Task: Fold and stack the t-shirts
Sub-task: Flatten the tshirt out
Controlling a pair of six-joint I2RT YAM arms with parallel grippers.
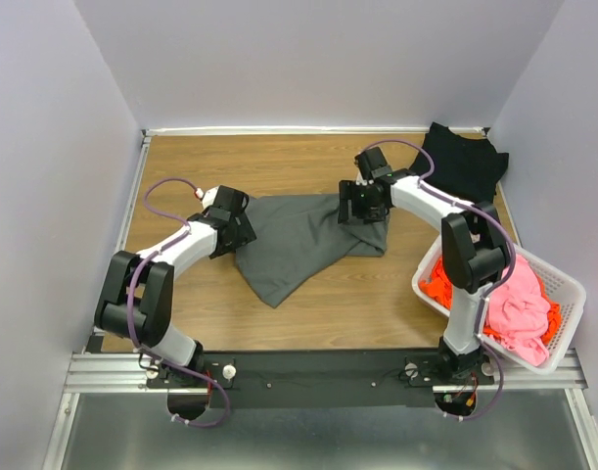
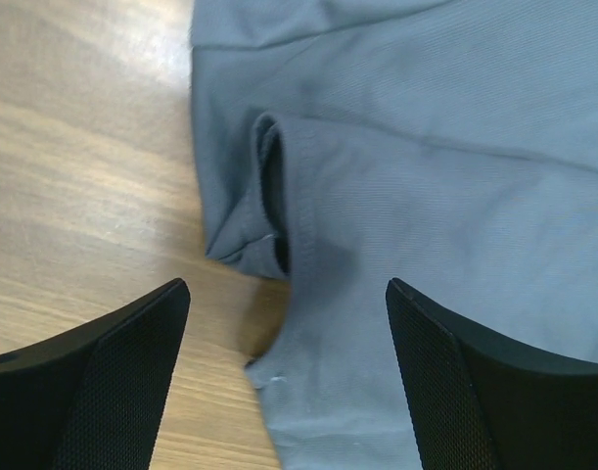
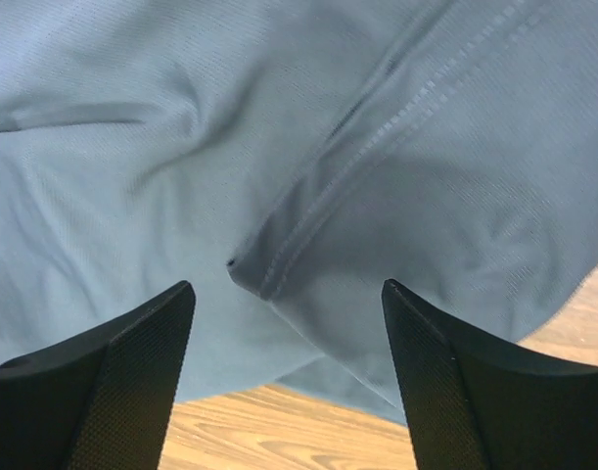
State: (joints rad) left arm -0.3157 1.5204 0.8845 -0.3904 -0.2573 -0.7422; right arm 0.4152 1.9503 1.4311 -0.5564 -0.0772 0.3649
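A dark grey t-shirt (image 1: 300, 240) lies partly folded in the middle of the wooden table. My left gripper (image 1: 242, 238) is open at its left edge; the left wrist view shows the shirt's edge and a small fold (image 2: 279, 211) between the spread fingers. My right gripper (image 1: 365, 211) is open over the shirt's right part; the right wrist view shows a stitched hem corner (image 3: 279, 264) between the fingers. A black t-shirt (image 1: 462, 159) lies at the back right corner. Orange (image 1: 441, 281) and pink (image 1: 519, 304) t-shirts sit in the basket.
A white slatted basket (image 1: 565, 294) stands at the right front, next to the right arm's base. White walls close in the table on the left, back and right. Bare wood (image 1: 201, 166) shows at the back left and along the front.
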